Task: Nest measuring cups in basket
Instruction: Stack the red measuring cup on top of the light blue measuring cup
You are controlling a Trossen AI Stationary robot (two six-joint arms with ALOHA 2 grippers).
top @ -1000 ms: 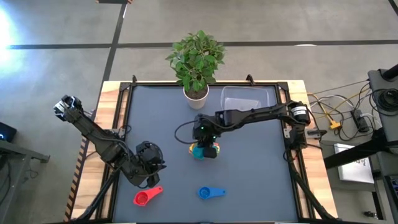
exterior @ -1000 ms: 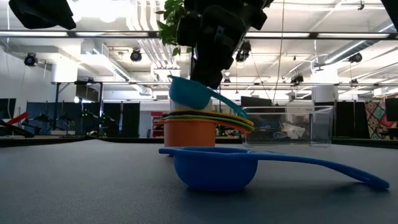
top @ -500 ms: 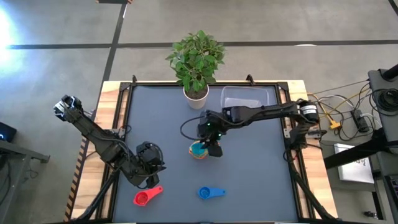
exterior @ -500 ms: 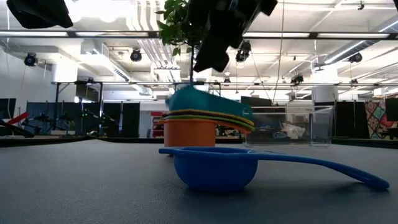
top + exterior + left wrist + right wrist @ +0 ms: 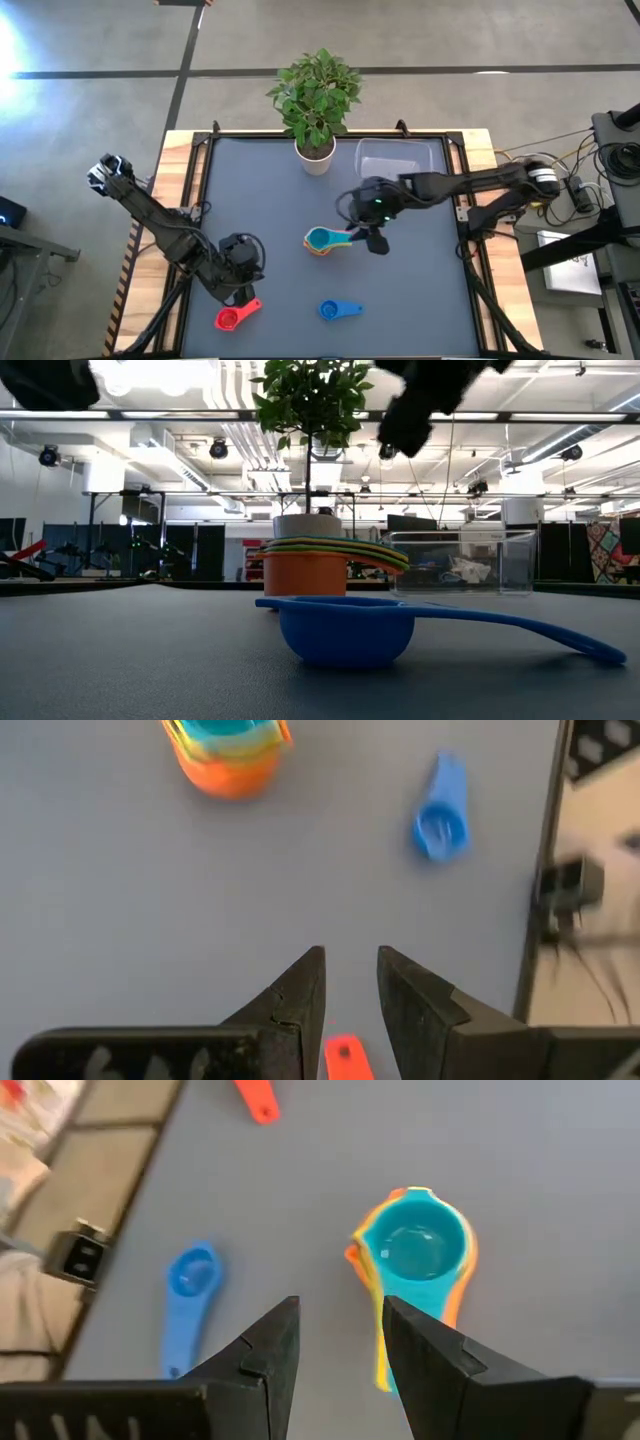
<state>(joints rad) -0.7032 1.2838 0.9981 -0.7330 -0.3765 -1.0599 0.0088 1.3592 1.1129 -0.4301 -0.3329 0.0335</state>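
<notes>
A nested stack of measuring cups [image 5: 320,241] stands mid-table, its orange base [image 5: 304,574] on the table and a teal cup [image 5: 414,1248] on top, with yellow and green rims between. No purple cup shows. A blue cup [image 5: 339,310] and a red cup [image 5: 236,317] lie near the table's near edge. The clear basket [image 5: 398,158] sits at the far edge beside the plant pot. My right gripper [image 5: 374,240] hovers open just right of the stack, above the handles. My left gripper [image 5: 350,995] hangs nearly closed above the red cup's handle [image 5: 345,1055].
A white pot with a leafy plant [image 5: 316,157] stands at the far edge, left of the basket. The table's raised rim [image 5: 203,190] runs round the dark mat. Bare mat lies between the stack and the two loose cups.
My right gripper has let go of the teal cup, risen and drawn away toward the table's right edge. The teal cup, tilted above the stack a second ago, now sits level in it. My left gripper has shifted slightly toward the near edge, over the red cup.
</notes>
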